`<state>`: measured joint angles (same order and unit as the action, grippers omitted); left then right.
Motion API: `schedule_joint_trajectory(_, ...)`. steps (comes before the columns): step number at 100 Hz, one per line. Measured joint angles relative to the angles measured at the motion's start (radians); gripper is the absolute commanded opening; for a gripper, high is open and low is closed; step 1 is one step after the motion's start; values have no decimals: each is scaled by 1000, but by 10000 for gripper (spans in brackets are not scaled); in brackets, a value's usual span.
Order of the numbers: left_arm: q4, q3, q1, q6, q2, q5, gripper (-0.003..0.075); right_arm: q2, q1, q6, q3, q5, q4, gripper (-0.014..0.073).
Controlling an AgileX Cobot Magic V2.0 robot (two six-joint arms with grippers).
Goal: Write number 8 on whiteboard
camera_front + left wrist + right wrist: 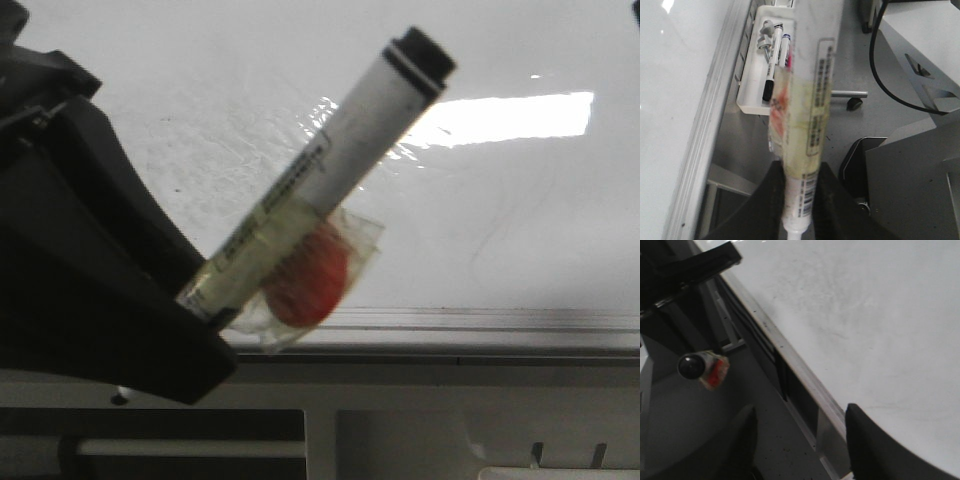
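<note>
The whiteboard (500, 200) fills the front view, glossy white with faint grey smears and a bright glare. No black number 8 shows on it in any view. My left gripper (200, 300) is shut on a white marker (350, 140) wrapped in yellowed tape with a red lump. The marker slants up to the right in front of the board, its black end (425, 50) uppermost. In the left wrist view the fingers (767, 200) clamp the marker (810, 100). My right gripper (800, 425) is open and empty beside the board's silver rail (790, 355).
A white tray (747, 107) with several markers hangs by the board's rail (705, 135). A beige panel with slots (500, 420) lies below the rail. A black cable (880, 75) and grey boxes (920, 50) are on the floor. The left arm (690, 265) is near the right gripper.
</note>
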<state>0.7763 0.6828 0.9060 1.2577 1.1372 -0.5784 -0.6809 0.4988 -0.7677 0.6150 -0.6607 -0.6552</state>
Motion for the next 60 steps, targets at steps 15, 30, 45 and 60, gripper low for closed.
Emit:
schedule_joint_trajectory(15,-19,0,63,17,0,83,-20,-72,131,-66,0,65,-7,346)
schedule_joint_trajectory(30,-20,2,75,17,0,107,-20,-138,251,-97,0,132,-9,346)
schedule_joint_trajectory(45,-23,2,76,17,0,107,-20,-210,318,-103,0,205,-19,346)
schedule_joint_trajectory(60,-23,2,76,17,0,120,-20,-269,330,-104,24,240,-45,346)
